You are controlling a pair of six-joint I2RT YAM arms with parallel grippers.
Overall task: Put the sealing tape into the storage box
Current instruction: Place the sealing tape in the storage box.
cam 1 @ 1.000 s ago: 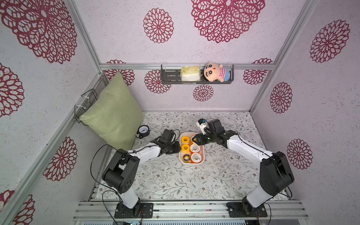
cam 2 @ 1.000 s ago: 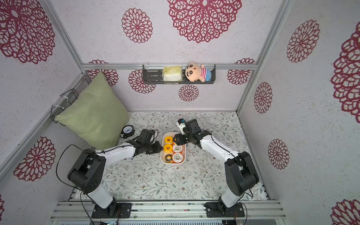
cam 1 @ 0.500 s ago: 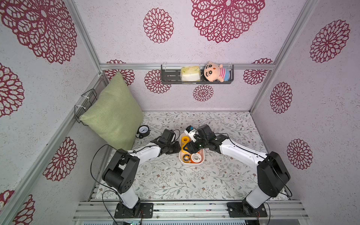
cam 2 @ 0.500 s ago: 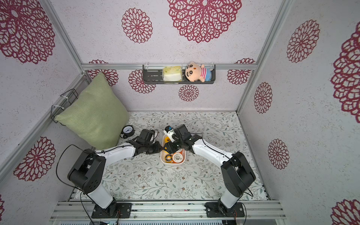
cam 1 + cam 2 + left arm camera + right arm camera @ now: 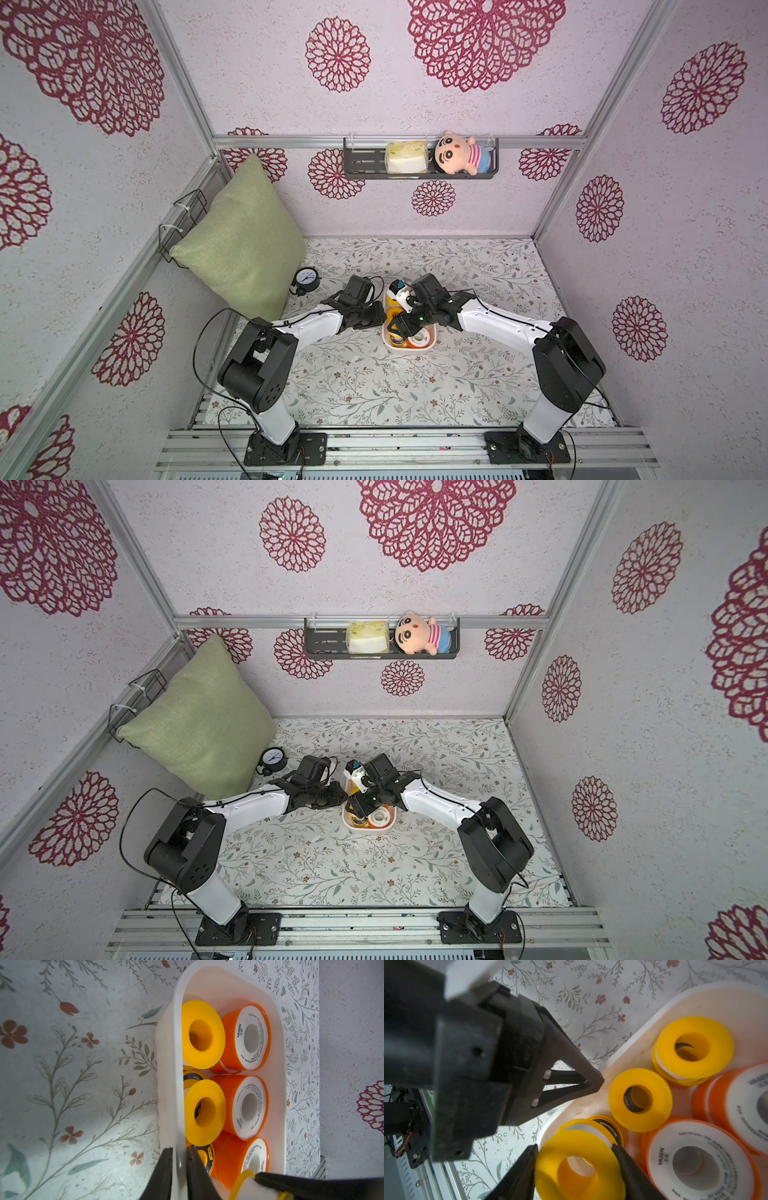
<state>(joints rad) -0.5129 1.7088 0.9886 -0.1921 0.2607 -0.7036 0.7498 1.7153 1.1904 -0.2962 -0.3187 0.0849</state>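
Note:
The storage box [image 5: 409, 350] [image 5: 368, 830] is a white tub in the middle of the table, holding several spools of sealing tape. In the left wrist view, yellow spools [image 5: 202, 1034] line one wall and orange white-faced spools [image 5: 247, 1106] the other. My left gripper [image 5: 179, 1150] [image 5: 379, 316] is shut on the box's left wall, one finger inside and one outside. My right gripper [image 5: 574, 1147] [image 5: 401, 328] is shut on a yellow spool [image 5: 579, 1167]. It hangs over the box's near part, just above a black-faced yellow spool [image 5: 609, 1126].
A green cushion [image 5: 245, 237] leans in the back left corner, with a black-rimmed gauge [image 5: 306, 279] at its foot. A dark wall shelf [image 5: 419, 176] on the back wall carries a packet and a doll. A wire rack [image 5: 185, 224] hangs on the left wall.
My right gripper has swung from beside the box's far end to over its near part, carrying the yellow spool. The left gripper has stayed on the box wall.

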